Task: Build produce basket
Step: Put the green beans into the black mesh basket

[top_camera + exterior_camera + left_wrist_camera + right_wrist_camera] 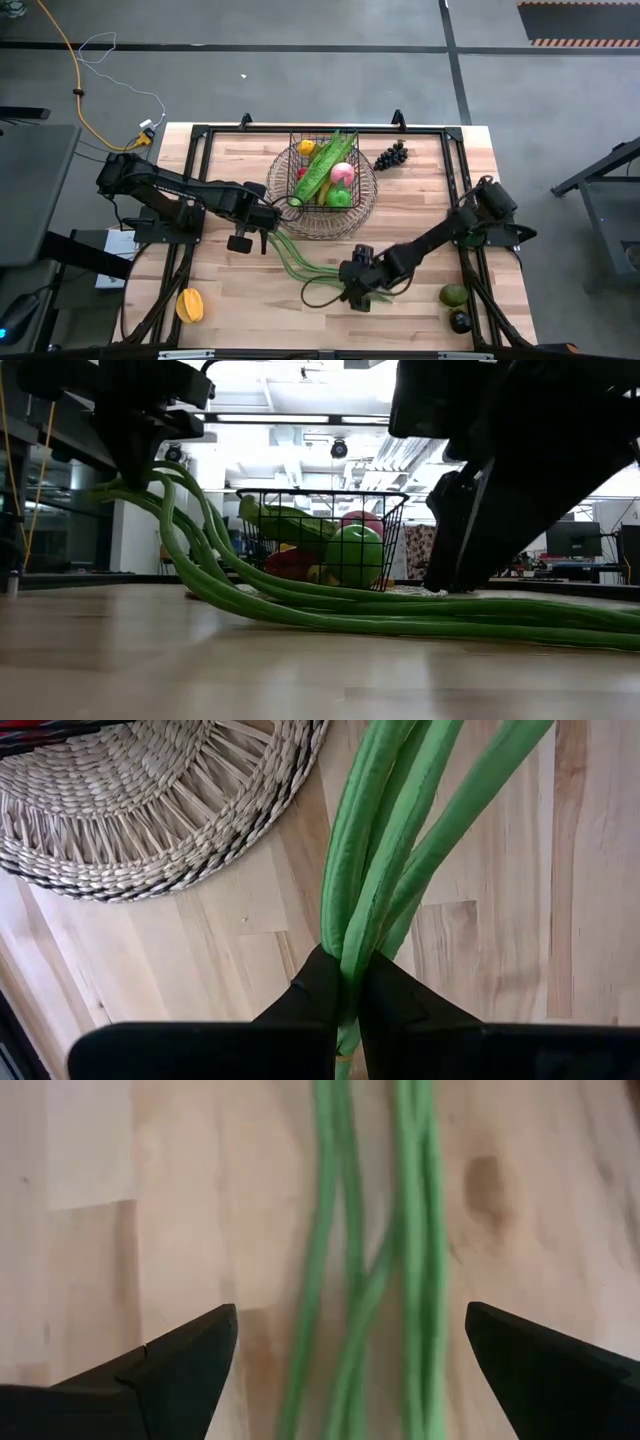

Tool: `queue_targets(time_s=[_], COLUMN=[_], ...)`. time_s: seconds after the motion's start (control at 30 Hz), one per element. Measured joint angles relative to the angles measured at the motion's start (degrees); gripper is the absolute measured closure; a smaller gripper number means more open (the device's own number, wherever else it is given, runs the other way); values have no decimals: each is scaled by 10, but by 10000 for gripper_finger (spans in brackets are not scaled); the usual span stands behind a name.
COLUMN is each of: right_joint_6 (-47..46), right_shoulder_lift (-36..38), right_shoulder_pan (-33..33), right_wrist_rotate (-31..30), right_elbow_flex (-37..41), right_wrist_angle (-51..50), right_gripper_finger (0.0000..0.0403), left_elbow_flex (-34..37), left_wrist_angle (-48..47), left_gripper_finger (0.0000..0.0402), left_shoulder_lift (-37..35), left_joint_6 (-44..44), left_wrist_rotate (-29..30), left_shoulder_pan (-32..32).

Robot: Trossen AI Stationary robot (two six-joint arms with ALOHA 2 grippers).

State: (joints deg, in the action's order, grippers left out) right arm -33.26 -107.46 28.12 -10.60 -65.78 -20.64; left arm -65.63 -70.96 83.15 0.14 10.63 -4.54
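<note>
The wire basket [322, 180] stands on a round woven mat [362, 212] at the table's far middle. It holds a green apple, a pink fruit, a lemon and a long green vegetable. A bundle of long green beans [300, 262] runs from my left gripper [270, 232], which is shut on it just in front of the mat, down to the table toward my right gripper [360, 296]. My right gripper [350, 1308] is open and slants down over the beans' lying part [415, 1230], one finger on each side. My left gripper pinches several beans together between its two fingers [318, 990], close to the bundle's one end [352, 960]. The fingers point down from above. The held end is lifted clear [150, 480]; the beans curve down from it and their other part lies on the table [420, 615].
Dark grapes [391, 156] lie right of the basket. An orange-yellow fruit [189, 304] sits at the near left. A green avocado [454, 294] and a dark one [460, 321] sit at the near right. Black frame rails run along the table's edges.
</note>
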Motion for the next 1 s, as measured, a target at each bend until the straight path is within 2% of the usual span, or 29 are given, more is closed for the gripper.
queue_targets(time_s=[0.17,0.53,0.63,0.9,1.0], right_joint_6=[-24,-47,-47,-60,-60], right_shoulder_lift=[-30,-59,-59,-57,-57], right_shoulder_pan=[9,18,23,41,45], right_wrist_rotate=[-42,-52,-42,-6,-7], right_elbow_flex=[-15,-16,-16,-14,-14], right_wrist_angle=[-4,-39,-63,-123,-127], right_gripper_finger=[22,29,51,145,166], left_elbow_flex=[0,0,0,0,0], left_wrist_angle=[0,-3,-17,-46,-46], left_gripper_finger=[394,394,394,394,394], left_shoulder_lift=[0,0,0,0,0], left_joint_6=[0,-5,-2,-19,-19], left_wrist_rotate=[0,0,0,3,3], left_shoulder_pan=[0,0,1,1,2])
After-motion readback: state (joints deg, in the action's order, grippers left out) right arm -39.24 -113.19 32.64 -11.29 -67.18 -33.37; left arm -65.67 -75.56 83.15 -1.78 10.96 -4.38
